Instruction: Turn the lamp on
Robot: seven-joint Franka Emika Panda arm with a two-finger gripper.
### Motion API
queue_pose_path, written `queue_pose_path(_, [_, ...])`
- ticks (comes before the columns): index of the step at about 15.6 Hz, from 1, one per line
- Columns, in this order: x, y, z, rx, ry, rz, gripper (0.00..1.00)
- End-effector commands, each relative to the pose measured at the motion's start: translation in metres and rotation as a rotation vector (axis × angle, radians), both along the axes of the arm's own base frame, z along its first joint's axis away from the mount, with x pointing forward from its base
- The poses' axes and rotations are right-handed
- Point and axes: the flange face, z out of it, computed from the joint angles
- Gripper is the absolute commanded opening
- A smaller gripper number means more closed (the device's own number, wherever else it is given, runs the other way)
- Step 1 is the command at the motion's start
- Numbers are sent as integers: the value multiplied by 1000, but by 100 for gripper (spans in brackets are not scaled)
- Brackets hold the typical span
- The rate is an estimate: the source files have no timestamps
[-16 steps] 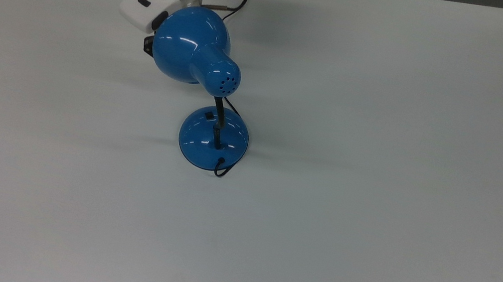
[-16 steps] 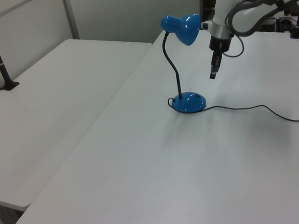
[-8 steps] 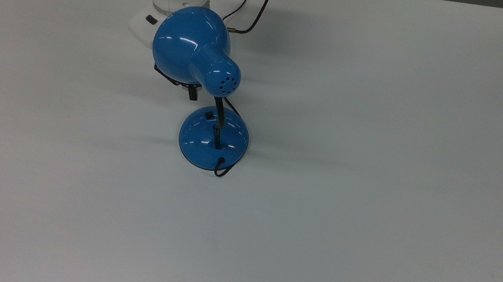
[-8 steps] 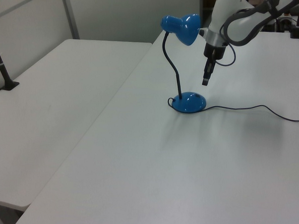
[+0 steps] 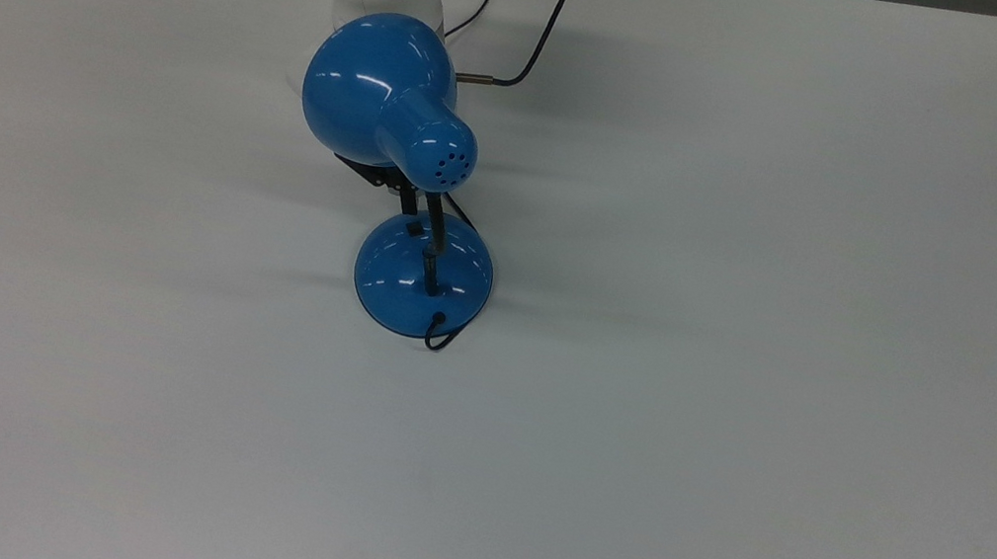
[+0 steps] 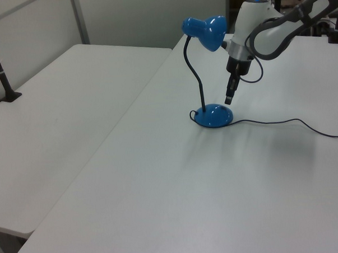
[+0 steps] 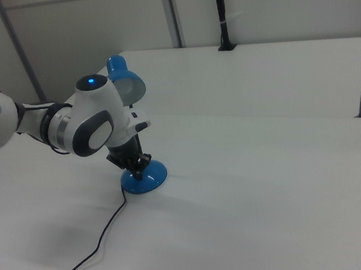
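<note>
Lamp (image 6: pixel 212 114) (unlit), claw (image 6: pixel 228 100) above base.

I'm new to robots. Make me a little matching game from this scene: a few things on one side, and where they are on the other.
Things:
1. shade
2. base
3. claw
4. cord

Places:
A. trailing across the table
B. flat on the table
C. top of the gooseneck
D. tip just above the base

Pairs: 1-C, 2-B, 3-D, 4-A
</note>
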Motion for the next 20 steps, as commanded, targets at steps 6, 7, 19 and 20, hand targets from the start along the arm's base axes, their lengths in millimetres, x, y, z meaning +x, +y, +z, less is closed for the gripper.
queue_pose_path(6, [20,11,-10,26,-20,-21,0])
queue_pose_path(7, [21,12,-12,28,-17,-21,0])
queue_pose_path(19, [3,13,8,15,120,43,0])
queue_pose_path(20, [-4,7,17,-2,159,64,0])
